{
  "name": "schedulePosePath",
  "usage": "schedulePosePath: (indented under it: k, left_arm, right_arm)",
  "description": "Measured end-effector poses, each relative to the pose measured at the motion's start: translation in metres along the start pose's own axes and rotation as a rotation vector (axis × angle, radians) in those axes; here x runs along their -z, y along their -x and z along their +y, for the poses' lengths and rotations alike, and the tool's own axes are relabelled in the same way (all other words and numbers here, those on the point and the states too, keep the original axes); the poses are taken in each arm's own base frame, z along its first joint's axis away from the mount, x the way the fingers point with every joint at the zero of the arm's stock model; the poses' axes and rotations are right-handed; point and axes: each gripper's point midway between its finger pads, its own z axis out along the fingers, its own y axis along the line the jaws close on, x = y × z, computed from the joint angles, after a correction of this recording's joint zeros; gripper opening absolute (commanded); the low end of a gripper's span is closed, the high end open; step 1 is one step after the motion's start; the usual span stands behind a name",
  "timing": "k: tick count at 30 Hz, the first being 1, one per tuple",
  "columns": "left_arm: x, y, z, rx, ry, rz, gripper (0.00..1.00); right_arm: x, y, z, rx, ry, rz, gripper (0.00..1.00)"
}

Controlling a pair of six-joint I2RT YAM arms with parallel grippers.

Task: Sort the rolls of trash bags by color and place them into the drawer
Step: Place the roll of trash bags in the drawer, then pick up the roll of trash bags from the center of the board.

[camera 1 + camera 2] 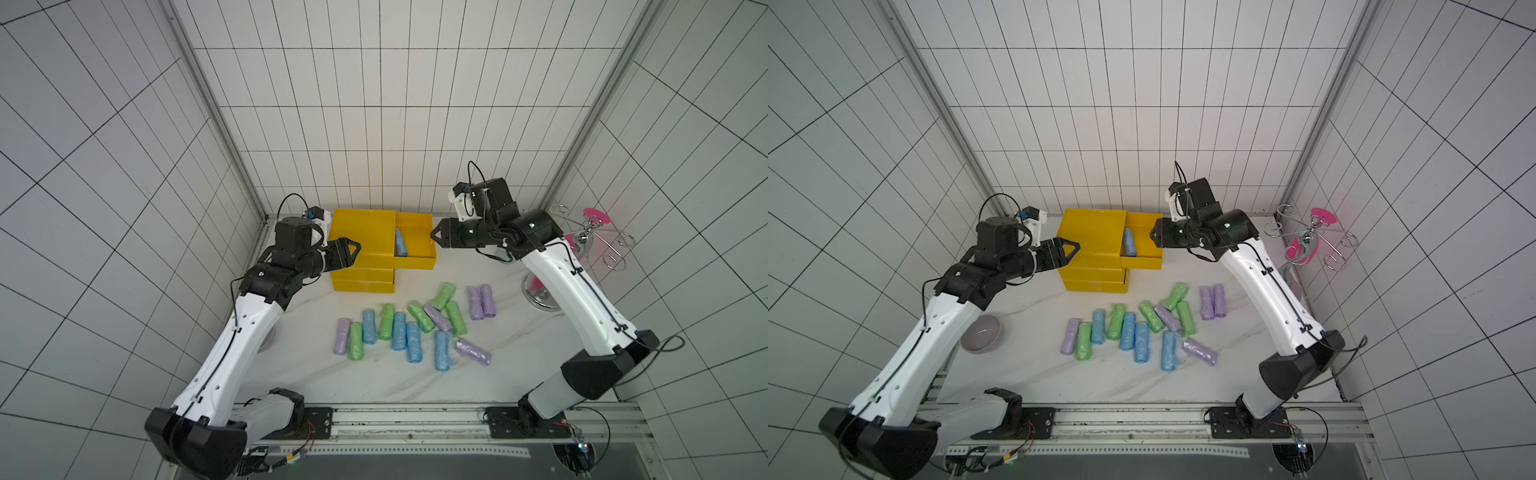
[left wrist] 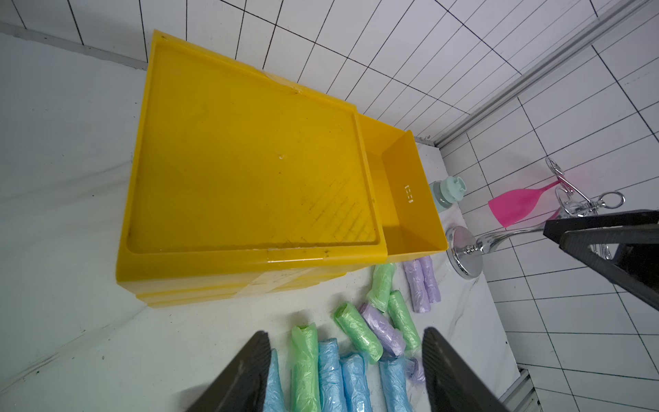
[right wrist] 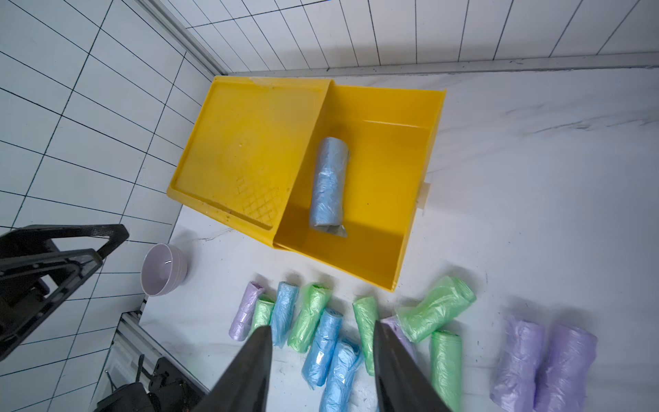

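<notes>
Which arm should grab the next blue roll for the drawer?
Probably the right. The right gripper hangs open and empty beside the open drawer, which holds a blue roll; the left gripper is on the cabinet's far side.

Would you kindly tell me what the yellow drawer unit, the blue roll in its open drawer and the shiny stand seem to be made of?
Yellow drawer unit: probably rigid moulded plastic, semi-gloss; even colour, soft highlights, moulded crosshatch on top.
Blue roll: thin plastic film, glossy; fine crinkles and glints.
Stand: likely chromed metal; mirror-bright base.
</notes>
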Motion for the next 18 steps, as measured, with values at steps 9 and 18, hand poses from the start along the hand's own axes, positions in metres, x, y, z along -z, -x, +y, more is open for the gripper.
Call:
schedulePosePath:
  k: [9,18]
  left_arm:
    - [0.004,-0.054,-0.006,-0.035,0.022,0.065,0.67]
    - [-0.008,-0.12,0.005,-0.005,0.055,0.178,0.66]
  right_arm:
    - [-0.006,-0.122,-0.049,-0.053,-0.097,0.172,0.47]
    - [-0.052,-0.243,-0.07,-0.126,-0.119,0.381,0.49]
